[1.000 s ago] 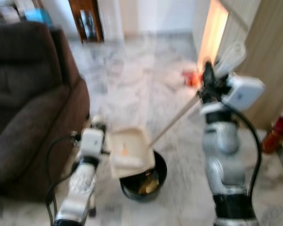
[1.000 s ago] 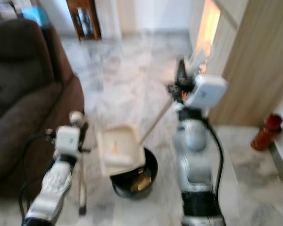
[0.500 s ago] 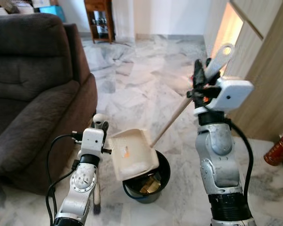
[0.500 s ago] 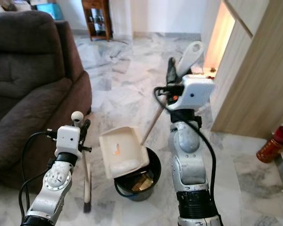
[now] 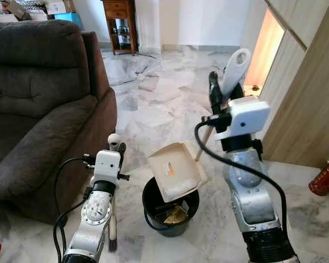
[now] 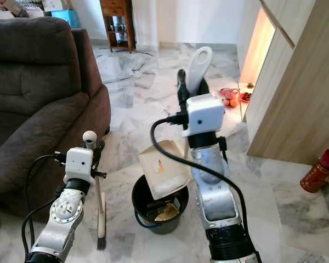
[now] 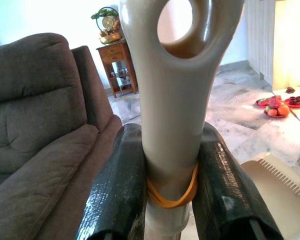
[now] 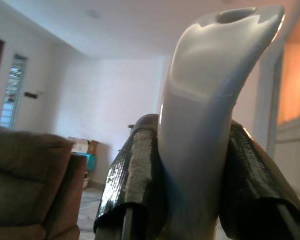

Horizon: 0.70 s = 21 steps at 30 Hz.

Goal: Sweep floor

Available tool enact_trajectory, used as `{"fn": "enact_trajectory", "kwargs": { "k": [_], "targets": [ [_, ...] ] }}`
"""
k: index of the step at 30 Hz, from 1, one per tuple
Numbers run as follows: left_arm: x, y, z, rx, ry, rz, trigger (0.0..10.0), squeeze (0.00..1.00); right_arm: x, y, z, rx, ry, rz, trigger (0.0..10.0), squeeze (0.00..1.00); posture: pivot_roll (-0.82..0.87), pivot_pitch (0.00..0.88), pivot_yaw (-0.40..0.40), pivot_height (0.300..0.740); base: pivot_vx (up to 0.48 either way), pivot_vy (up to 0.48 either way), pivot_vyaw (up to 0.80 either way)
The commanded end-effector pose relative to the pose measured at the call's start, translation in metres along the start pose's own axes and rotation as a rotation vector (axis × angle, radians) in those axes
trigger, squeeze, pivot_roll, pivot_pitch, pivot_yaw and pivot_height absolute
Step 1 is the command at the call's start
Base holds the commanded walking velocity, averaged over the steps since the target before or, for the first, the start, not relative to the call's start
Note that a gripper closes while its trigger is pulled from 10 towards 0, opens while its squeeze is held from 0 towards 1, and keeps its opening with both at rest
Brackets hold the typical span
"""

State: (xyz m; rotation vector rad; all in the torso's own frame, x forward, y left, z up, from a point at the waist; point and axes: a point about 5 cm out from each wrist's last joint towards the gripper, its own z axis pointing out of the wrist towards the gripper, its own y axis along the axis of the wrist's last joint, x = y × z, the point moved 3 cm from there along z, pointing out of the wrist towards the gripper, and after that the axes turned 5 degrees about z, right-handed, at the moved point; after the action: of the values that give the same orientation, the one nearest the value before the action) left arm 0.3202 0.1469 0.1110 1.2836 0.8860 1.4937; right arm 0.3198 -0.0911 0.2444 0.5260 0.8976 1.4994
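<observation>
Dustpan [image 5: 177,174] hangs tipped over the black bin [image 5: 170,204], pan mouth down toward it; some debris sits in the bin bottom. Right jaws closed on the top of the dustpan handle [image 8: 210,100], just under its looped end; both pads pressed flat to the pale plastic in the right wrist view. Right gripper [image 5: 218,90] stands above and behind the bin, the long handle running down from it to the pan.

Left jaws closed on the broom handle [image 7: 172,115], an orange rubber band [image 7: 172,197] wrapped around the handle between the pads. Left gripper [image 5: 116,146] sits on the sofa side of the bin; the broom [image 6: 101,219] hangs upright with bristles at the marble floor [image 5: 153,104], beside the bin and apart from it.

Handling, judged: dustpan is light, stiff plastic, glossy, so likely slippery in the jaws and prone to swinging on its long handle; the hold near the top gives reach but poor control of tilt. Broom is light and rigid too; the band probably adds friction.

Brown sofa [image 5: 38,104] lies beyond the broom, away from the bin. Plates of red fruit [image 6: 229,97] rest on the floor well beyond the bin, by the wooden cabinet [image 6: 296,82].
</observation>
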Motion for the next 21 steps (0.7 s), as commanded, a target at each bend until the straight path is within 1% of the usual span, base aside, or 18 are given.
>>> {"fn": "enact_trajectory", "kwargs": {
  "k": [1,2,3,7,10,16,21],
  "targets": [
    [0.001,0.009,0.002,-0.045,0.0,0.024,10.0,0.0,0.012,0.029,0.004,-0.153,0.063,-0.074,10.0,0.0,0.14,0.0,0.042,0.74,0.0,0.0,0.0],
    [0.001,0.009,0.002,-0.045,0.0,0.022,10.0,0.0,0.018,0.03,0.002,-0.166,0.094,-0.085,10.0,0.0,0.15,0.0,0.041,0.74,0.0,0.0,0.0],
    [0.001,0.009,0.002,-0.045,0.0,0.022,10.0,0.0,0.018,0.03,0.002,-0.166,0.094,-0.085,10.0,0.0,0.15,0.0,0.041,0.74,0.0,0.0,0.0],
    [0.001,0.01,0.002,-0.049,0.002,0.018,10.0,0.0,0.03,0.03,-0.001,-0.175,0.141,-0.106,10.0,0.0,0.15,0.0,0.041,0.74,0.0,0.0,0.0],
    [0.0,0.01,0.002,-0.051,0.002,0.016,10.0,0.0,0.035,0.032,-0.002,-0.187,0.158,-0.105,10.0,0.0,0.15,0.0,0.04,0.74,0.0,0.0,0.0],
    [0.0,0.01,0.002,-0.051,0.002,0.016,10.0,0.0,0.038,0.031,-0.003,-0.191,0.176,-0.112,10.0,0.0,0.15,0.0,0.04,0.74,0.0,0.0,0.0],
    [0.0,0.01,0.003,-0.051,0.002,0.016,10.0,0.0,0.038,0.031,-0.003,-0.196,0.178,-0.121,10.0,0.0,0.15,0.0,0.039,0.74,0.0,0.0,0.0]
  ]
}}
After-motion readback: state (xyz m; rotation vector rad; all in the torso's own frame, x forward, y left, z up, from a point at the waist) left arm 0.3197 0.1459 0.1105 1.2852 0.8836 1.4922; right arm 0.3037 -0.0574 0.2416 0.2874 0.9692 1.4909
